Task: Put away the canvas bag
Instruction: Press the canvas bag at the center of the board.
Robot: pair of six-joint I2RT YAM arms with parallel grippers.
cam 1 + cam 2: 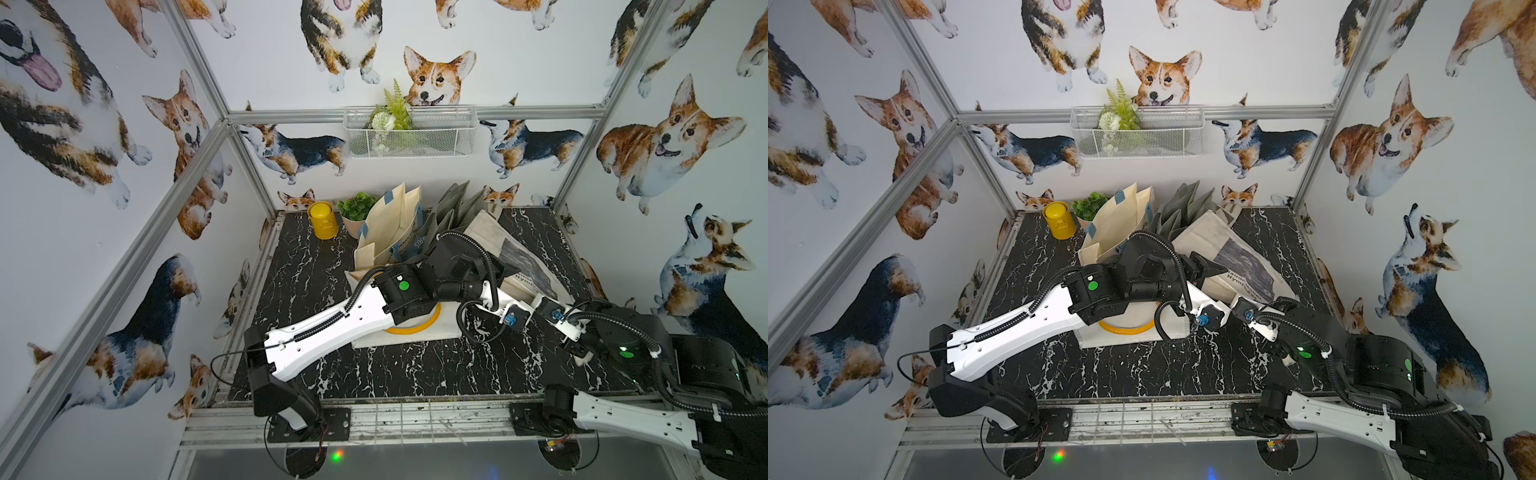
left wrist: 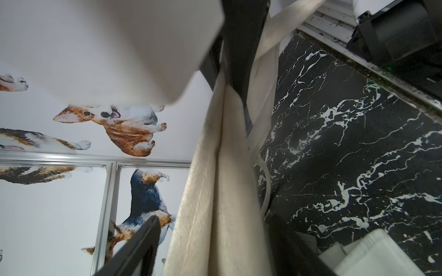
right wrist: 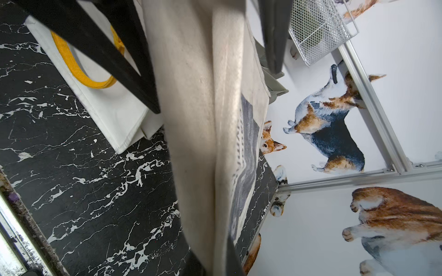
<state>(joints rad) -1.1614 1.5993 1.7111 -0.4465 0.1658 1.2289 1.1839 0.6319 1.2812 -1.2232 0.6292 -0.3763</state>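
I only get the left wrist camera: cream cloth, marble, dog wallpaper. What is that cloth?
Observer: A canvas bag with a grey print, held up at a tilt.
Operator: Held by what?
Observer: The right gripper, shut on it.
Operator: Anything else around?
Observer: More bags stand at the back, and a yellow can.
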